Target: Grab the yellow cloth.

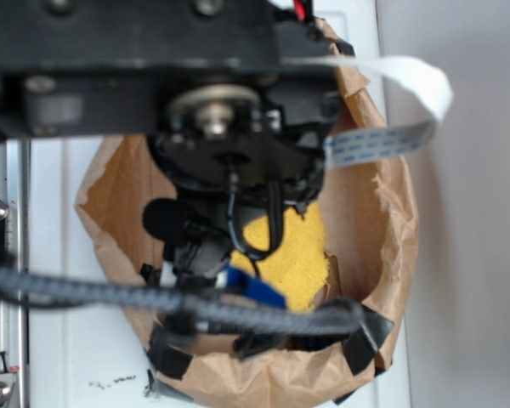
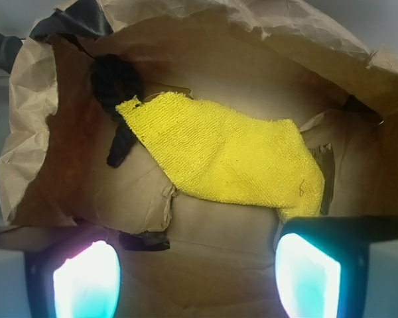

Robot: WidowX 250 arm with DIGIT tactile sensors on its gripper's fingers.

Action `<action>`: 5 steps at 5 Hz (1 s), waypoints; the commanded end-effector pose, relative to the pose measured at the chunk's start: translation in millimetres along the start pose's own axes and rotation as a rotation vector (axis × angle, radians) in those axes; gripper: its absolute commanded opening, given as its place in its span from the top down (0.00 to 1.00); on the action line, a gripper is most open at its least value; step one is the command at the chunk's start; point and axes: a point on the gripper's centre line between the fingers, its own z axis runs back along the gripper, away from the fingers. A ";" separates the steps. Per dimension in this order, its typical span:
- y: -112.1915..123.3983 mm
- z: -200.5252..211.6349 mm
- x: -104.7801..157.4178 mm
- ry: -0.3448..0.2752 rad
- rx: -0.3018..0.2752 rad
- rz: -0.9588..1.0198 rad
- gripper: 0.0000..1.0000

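Note:
The yellow cloth lies flat on the floor of a brown paper container, stretched from upper left to lower right. In the exterior view the yellow cloth shows partly beneath my arm. My gripper hovers above the container's floor, open, with bare brown paper between its fingers. The right finger sits just below the cloth's lower right end; the left finger is well apart from the cloth.
A black twisted rope lies at the cloth's upper left end. The paper container's crumpled walls rise around the arm, with black tape on the rim. A white ribbon cable loops beside the arm.

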 end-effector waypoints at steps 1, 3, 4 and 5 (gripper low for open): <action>-0.4 -32.4 27.9 0.039 0.055 -0.007 0.00; -14.2 -97.6 46.8 0.132 0.055 -0.077 0.00; -30.9 -109.0 46.9 0.147 0.028 -0.149 0.00; -47.0 -131.8 44.7 0.196 0.007 -0.184 0.00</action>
